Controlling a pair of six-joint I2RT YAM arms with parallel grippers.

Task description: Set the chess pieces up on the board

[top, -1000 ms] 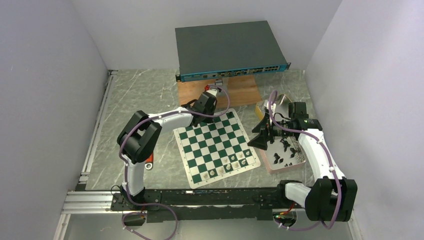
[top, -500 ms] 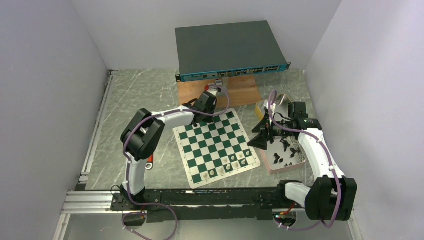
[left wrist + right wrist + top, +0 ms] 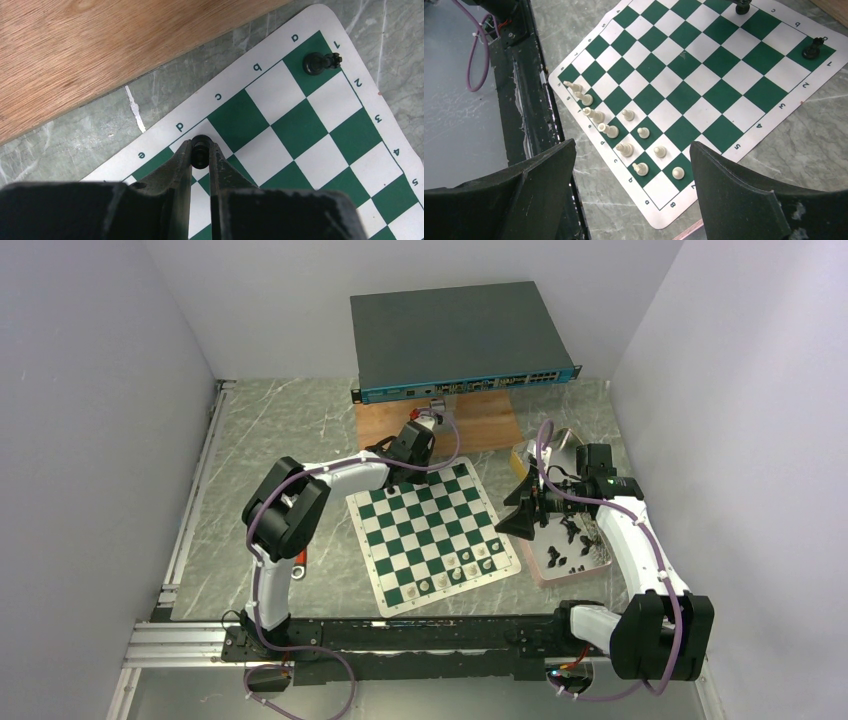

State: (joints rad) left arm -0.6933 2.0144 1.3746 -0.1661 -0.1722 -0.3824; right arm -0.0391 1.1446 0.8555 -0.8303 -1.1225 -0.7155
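The green and white board (image 3: 430,530) lies mid-table. My left gripper (image 3: 201,147) is shut on a small black chess piece (image 3: 201,151) over the white d1 square at the board's far edge (image 3: 295,130). Whether the piece touches the mat cannot be told. Another black piece (image 3: 320,63) stands on a1, also in the right wrist view (image 3: 814,49). My right gripper (image 3: 633,145) is open and empty, hovering at the board's right edge (image 3: 520,508). Several loose black pieces (image 3: 572,535) lie in the pink tray (image 3: 545,577).
Several white pieces (image 3: 624,130) stand in the two near rows of the board. A wooden plank (image 3: 480,425) and a dark network switch (image 3: 460,335) sit behind the board. A yellow tin (image 3: 519,455) stands beside the tray. White walls close in left and right.
My left arm's elbow has shifted slightly right and the left wrist has hardly moved. The right arm has not moved.
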